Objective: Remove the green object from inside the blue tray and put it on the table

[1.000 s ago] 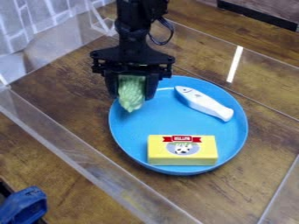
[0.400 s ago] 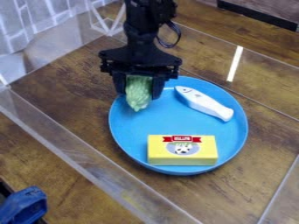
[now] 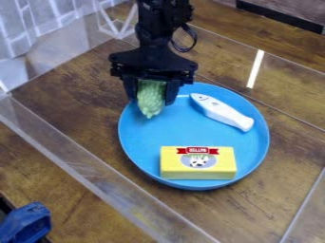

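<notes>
At the near left corner of the table [image 3: 76,133], a blue plastic object lies beyond the clear acrylic edge. On the blue tray [image 3: 150,142], the yellow box [image 3: 200,162] sits by the near rim and the white elongated toy [image 3: 221,112] by the far right rim. At the tray's far left rim the black gripper [image 3: 151,95] points steeply down with its jaws clamped on the green object [image 3: 152,98], which is inside the tray's outline.
</notes>
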Controlling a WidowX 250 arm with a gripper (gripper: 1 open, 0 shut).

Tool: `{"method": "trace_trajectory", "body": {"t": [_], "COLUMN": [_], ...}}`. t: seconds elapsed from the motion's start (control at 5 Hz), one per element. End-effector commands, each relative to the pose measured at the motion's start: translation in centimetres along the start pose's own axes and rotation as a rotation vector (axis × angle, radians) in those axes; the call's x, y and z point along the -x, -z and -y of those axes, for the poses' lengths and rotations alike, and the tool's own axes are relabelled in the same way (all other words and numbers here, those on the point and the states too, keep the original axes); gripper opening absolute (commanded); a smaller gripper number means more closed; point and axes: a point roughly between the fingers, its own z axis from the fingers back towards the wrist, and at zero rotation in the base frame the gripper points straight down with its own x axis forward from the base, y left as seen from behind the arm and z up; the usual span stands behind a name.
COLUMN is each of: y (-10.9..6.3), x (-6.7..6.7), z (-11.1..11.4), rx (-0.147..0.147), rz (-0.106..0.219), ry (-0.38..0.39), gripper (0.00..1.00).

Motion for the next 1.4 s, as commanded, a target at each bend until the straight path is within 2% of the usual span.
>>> {"method": "trace_trajectory", "body": {"t": [0.0,0.6,0.8,1.0,1.2], "y": [-0.9,0.1,0.6,0.9,0.6], "x": [-1.0,-1.0,-0.8,-0.7,-0.7], "z": [0.6,0.6,0.8,1.0,0.9], "rx": [0.019,0.006,0.004,-0.001,0.001], "rz": [0.057,0.084,0.091,0.095,0.094], "ry": [0.014,0.033,0.037,0.044,0.053], "gripper": [0.00,0.00,1.00,1.00,0.00]}}
